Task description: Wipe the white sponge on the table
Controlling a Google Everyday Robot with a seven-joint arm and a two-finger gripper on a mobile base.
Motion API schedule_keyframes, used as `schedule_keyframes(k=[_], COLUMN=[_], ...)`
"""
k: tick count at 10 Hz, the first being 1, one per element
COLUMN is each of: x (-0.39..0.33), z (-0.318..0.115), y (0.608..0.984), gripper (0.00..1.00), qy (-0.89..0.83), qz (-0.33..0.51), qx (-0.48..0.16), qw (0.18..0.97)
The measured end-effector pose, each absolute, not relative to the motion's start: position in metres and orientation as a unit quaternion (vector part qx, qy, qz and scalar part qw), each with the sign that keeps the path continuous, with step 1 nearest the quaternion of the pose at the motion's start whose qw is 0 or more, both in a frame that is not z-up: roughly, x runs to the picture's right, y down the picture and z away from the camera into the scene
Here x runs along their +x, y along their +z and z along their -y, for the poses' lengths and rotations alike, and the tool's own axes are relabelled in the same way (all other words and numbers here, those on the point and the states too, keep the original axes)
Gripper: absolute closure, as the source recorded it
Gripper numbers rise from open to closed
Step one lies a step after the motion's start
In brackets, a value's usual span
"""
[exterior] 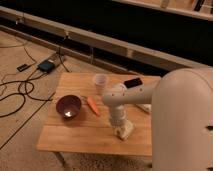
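Observation:
The white sponge is a small cream block lying on the light wooden table, near the front right of the top. My gripper reaches straight down at the end of the white arm and sits right on the sponge's left side. The arm's wrist hides the fingertips.
A purple bowl stands on the table's left half, an orange carrot next to it. A translucent cup stands at the back middle, a black phone-like object at the back right. Cables and a black box lie on the floor to the left.

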State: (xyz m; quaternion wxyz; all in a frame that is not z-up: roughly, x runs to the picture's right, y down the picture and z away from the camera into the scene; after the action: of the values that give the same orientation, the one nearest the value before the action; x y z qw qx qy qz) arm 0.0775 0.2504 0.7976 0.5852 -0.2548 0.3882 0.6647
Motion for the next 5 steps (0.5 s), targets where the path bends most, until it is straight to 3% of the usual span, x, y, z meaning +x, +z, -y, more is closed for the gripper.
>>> schedule_keyframes(k=[5], x=[0.091], z=[-0.241], y=[0.796], gripper=[1.00], qy=[0.683], qz=[-0.395], qx=[-0.240], qw=[0.566])
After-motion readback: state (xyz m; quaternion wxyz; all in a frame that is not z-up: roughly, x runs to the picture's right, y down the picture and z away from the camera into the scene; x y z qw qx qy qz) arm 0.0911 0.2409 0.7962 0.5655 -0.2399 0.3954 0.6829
